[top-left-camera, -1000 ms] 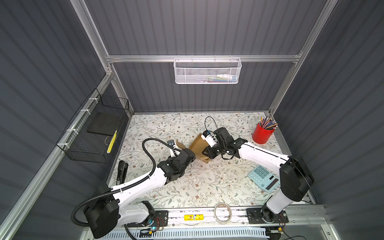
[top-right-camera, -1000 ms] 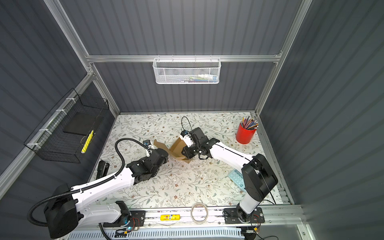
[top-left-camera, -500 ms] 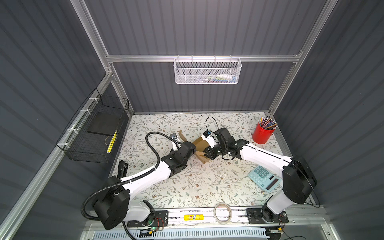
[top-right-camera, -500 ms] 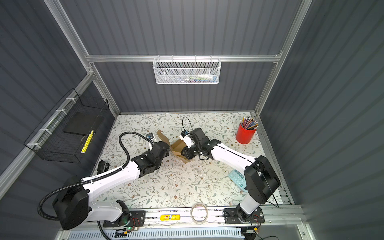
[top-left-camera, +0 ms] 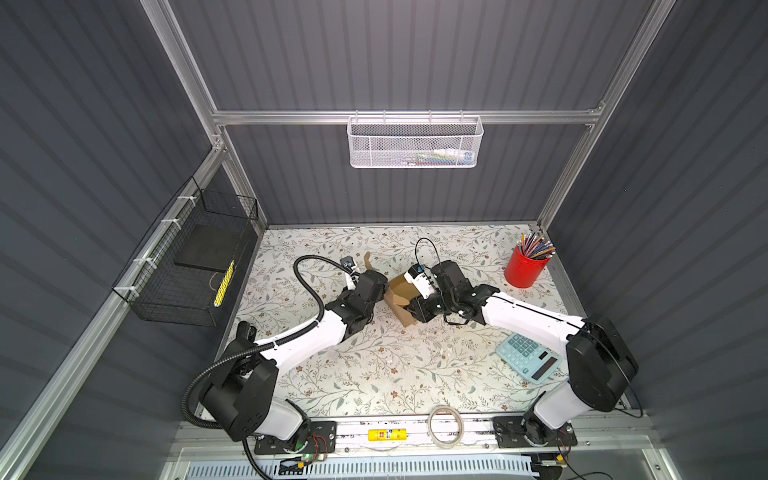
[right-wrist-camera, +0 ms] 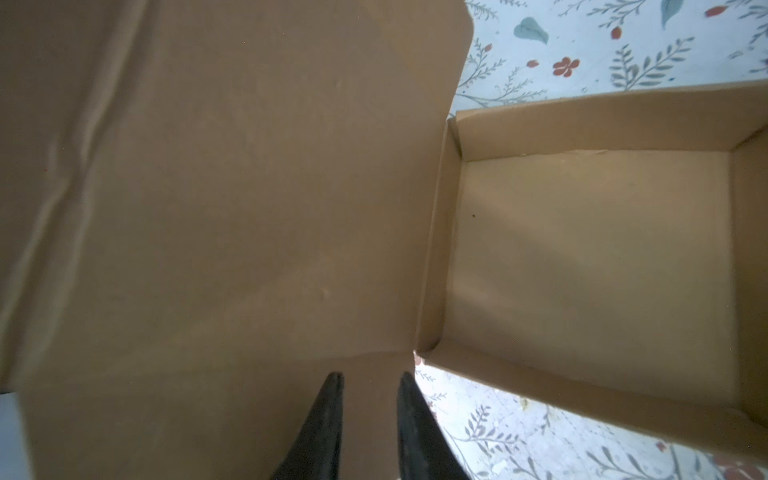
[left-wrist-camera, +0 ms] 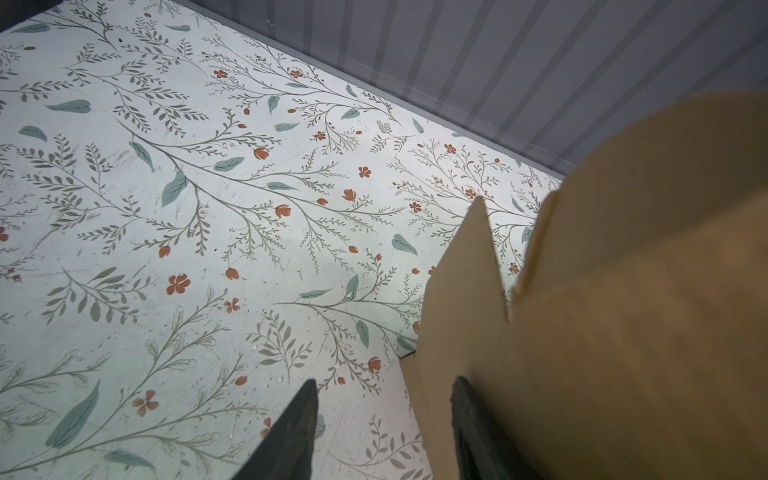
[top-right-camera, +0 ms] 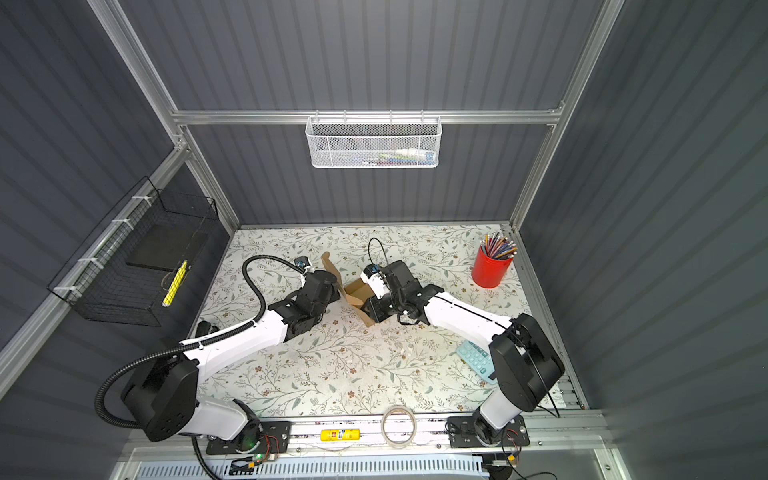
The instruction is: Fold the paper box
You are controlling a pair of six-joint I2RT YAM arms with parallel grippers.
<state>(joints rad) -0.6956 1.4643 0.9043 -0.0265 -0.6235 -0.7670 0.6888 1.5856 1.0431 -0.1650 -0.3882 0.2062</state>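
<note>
Near right: pale blue plastic calculator (top-left-camera: 528,359), idle. Mid floral-print table (top-left-camera: 374,365): plain brown corrugated cardboard paper box (top-left-camera: 398,291), tray walls up, lid panel open, raised. At it, left gripper (left-wrist-camera: 384,384): fingers half-wide, nothing between, one against lid panel. Opposite, right gripper (right-wrist-camera: 370,376): fingers narrow near lid crease; pinching or not, cannot tell. Step, likely: closing lid. Next: push lid over tray, tuck farther pointed side tab (top-left-camera: 368,262) inside wall.

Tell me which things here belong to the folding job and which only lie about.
Belonging to the job:
paper box
left gripper
right gripper

Lying about:
red pencil cup
calculator
tape roll
white mesh basket
black wire basket
</note>
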